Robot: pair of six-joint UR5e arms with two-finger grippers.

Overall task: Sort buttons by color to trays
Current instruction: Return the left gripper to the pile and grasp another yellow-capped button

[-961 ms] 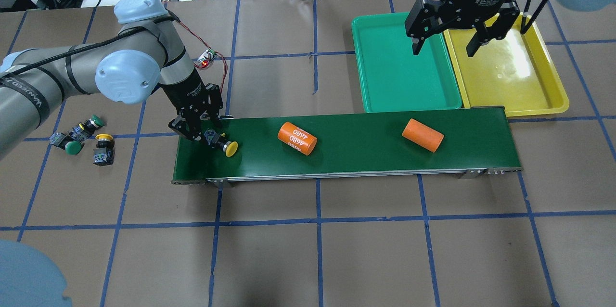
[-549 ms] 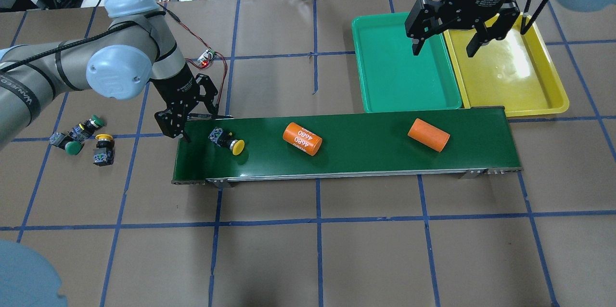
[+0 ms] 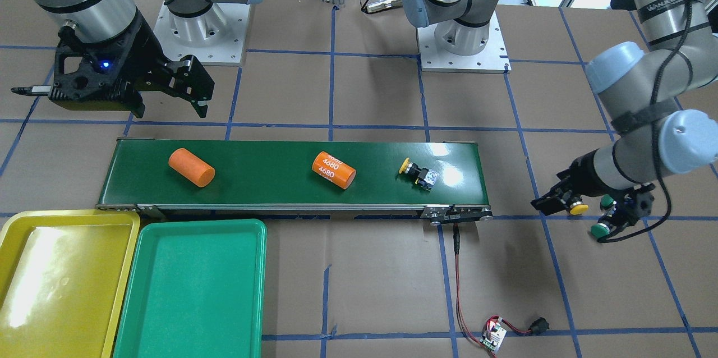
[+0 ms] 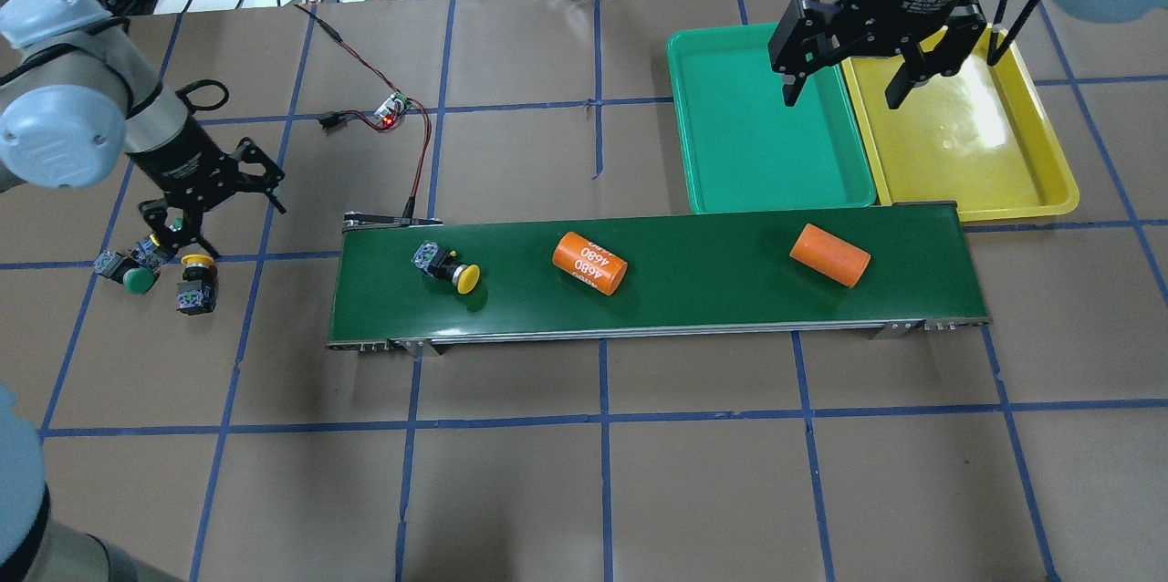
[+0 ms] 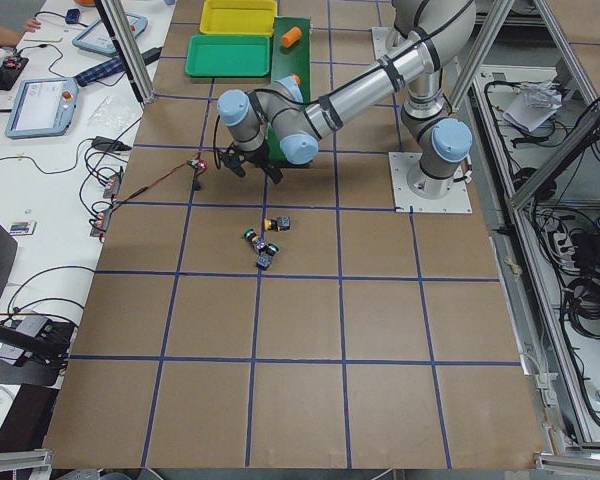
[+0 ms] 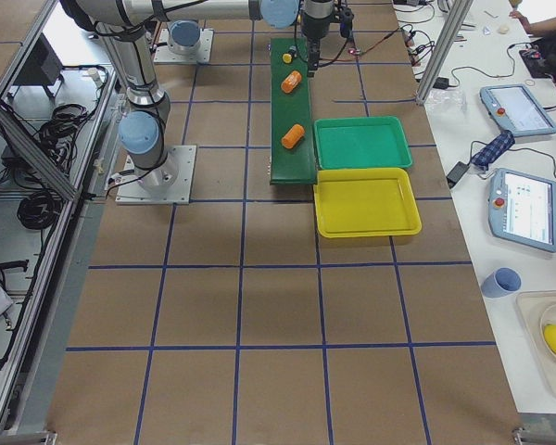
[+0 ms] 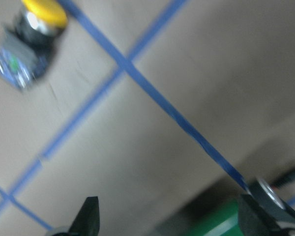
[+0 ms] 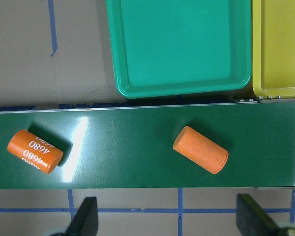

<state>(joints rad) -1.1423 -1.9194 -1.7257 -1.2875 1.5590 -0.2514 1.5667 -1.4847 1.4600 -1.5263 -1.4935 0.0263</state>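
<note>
Left gripper (image 4: 210, 217) wide open over the table, one button out on the belt.
On my overhead feed, a yellow-capped button (image 4: 196, 283) sits near the gripper's 6 o'clock and a green-capped button (image 4: 137, 279) near 8 o'clock, both on the table. The belt button (image 4: 447, 267) lies on its side on the conveyor (image 4: 693, 295), well apart at about 4 o'clock. My right gripper (image 4: 841, 94) hangs spread over the conveyor.
</note>
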